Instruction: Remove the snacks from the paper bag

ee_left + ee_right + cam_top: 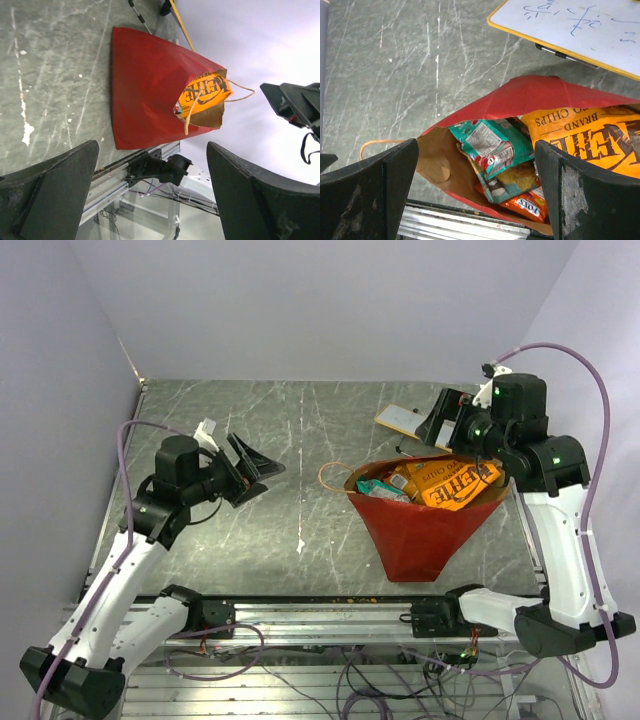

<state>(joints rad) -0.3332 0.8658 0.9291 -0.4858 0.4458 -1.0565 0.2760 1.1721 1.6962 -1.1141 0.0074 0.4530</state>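
Top and wrist views, read from the near edge outward. A metal rail runs along the near edge of the grey marbled desk, with loose cables hanging below it.

The paper bag stands on the desk right of centre, just beyond the rail. It is red outside, and its mouth is open upward. A thin tan loop handle hangs out over the left rim. The brown kraft lining shows inside the mouth.

All the visible snacks lie inside the bag:
- A large orange chip bag lies at the right and reaches the rim.
- A teal packet lies at the left.
- A yellow packet lies partly under the teal one.
- A small orange packet lies nearest the near wall.

The left hand hangs above the desk well to the left of the bag. Its fingers are spread wide and it holds nothing; it points toward the bag.

The right hand hovers over the far rim of the bag. Its fingers are likewise spread, and it is released, with no packet between them.

A white card with a yellow edge carries blue handwriting. It is propped up on the desk just beyond the bag.
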